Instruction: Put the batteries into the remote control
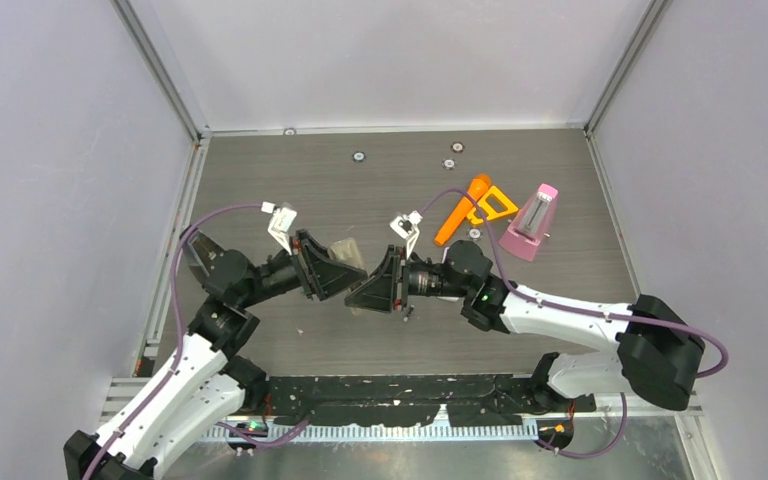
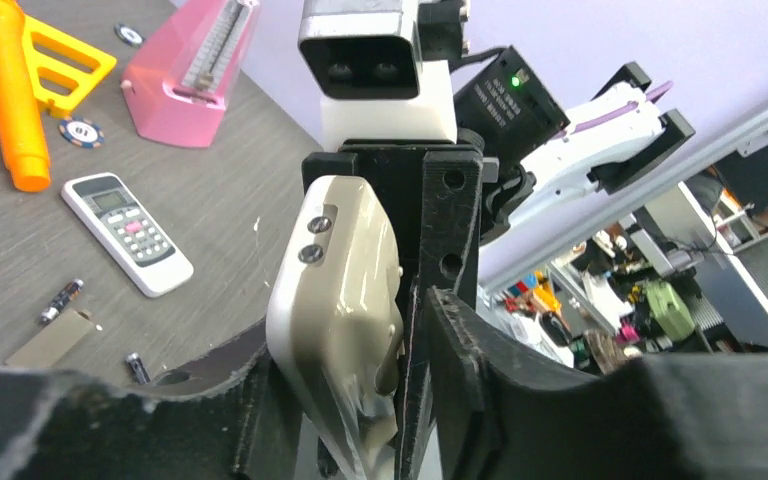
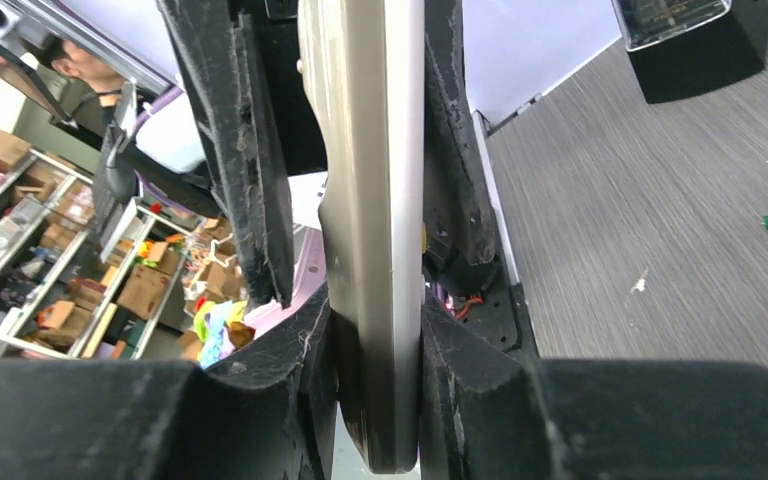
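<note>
Right pincer [image 3: 372, 300] clenched on beige remote [image 2: 335, 300], held above tabletop [image 2: 230, 200]. Left pincer [image 2: 350, 330] flanks the same remote; grip unclear. Two dark batteries [image 2: 60, 300] and a cardboard scrap [image 2: 55, 340] lie near white remote [image 2: 125, 232]; pink metronome [image 2: 185, 80] and orange tool [image 2: 5, 90] beyond it.

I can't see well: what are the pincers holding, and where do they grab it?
A beige remote, up off the table. The right pincer squeezes its flat sides at one end, the left pincer is closing around the other end.
</note>
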`<state>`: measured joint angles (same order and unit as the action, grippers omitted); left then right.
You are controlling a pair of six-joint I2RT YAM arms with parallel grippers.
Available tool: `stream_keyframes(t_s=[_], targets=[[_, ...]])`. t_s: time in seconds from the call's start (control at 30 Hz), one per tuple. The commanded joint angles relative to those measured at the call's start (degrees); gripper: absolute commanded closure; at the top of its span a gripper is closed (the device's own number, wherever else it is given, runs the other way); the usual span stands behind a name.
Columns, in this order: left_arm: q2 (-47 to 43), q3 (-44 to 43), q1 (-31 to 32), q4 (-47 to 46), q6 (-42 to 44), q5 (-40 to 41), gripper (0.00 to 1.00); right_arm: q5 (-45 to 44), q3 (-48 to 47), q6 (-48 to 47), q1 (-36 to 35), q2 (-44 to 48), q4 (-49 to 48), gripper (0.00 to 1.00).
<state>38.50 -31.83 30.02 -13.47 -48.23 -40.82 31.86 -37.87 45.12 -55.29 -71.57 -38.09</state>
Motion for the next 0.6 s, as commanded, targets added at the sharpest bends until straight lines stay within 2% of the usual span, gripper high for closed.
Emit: stream_keyframes(t_s=[0.0, 0.1, 0.2, 0.33, 0.57], targets=[[-2.18, 3.76, 0.2, -12.01, -7.95, 8.39, 0.57, -1.58, 1.5, 6.42, 0.0, -2.43, -13.27, 0.89], [-2.61, 5.55, 0.21, -14.63, -10.41, 10.2, 0.56, -1.16, 2.11, 8.39, 0.03, -3.54, -16.33, 0.89], [-3.01, 5.79, 0.21, -13.76, -10.45, 11.44, 0.44, -1.15, 2.46, 8.71, -0.02, -3.83, -16.73, 0.89], [-3.46, 5.65, 0.19, -12.58, -10.08, 12.76, 0.4, -1.06, 2.7, 8.76, -0.08, -3.92, -16.67, 0.89], [-3.6, 5.07, 0.18, -9.07, -8.43, 13.91, 0.63, 0.74, 2.28, 9.11, -0.08, -4.65, -17.01, 0.88]])
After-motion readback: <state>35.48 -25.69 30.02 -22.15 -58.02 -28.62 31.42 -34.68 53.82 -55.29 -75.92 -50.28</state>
